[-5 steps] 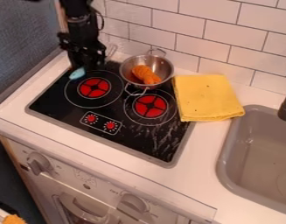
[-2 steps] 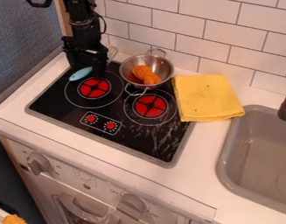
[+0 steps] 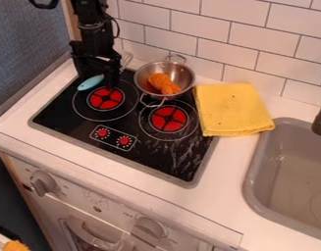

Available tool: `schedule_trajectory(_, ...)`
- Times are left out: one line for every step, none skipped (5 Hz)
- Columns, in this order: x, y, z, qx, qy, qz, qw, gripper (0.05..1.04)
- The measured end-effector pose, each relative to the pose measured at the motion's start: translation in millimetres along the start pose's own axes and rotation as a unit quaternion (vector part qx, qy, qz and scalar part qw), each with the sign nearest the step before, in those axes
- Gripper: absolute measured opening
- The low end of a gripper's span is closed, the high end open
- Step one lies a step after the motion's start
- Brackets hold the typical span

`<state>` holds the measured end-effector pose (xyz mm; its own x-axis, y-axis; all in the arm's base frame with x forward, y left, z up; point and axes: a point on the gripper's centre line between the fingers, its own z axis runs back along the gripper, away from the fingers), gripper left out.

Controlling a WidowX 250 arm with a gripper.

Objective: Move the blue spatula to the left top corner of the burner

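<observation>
My gripper [image 3: 97, 77] is low over the back left corner of the black stove [image 3: 70, 126], with its fingers apart and open. The blue spatula [image 3: 91, 83] lies with its light blue handle below the gripper, at the upper left edge of the left burner [image 3: 105, 98]. The rest of it is mostly hidden behind the gripper.
A metal pot [image 3: 144, 74] holding an orange item stands at the back right of the stove. A yellow cloth [image 3: 233, 109] lies right of it, then a grey sink [image 3: 254, 174]. A tiled wall [image 3: 195, 34] rises behind.
Since the first frame, the gripper has shifted slightly right and down, and more of the blue handle shows. Between the last two frames, nothing visibly moves.
</observation>
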<state>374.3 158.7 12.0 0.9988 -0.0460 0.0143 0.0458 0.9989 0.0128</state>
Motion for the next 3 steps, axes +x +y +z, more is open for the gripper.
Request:
schedule_trajectory(1, -1, 18, 0.004, -0.015, -0.001, 0.9999, 1.001)
schedule_trajectory(9, -8, 49, 0.016, -0.047, -0.001, 0.9988, 1.001)
schedule_trajectory(10, -16, 67, 0.023, -0.054, -0.008, 0.9983, 1.001)
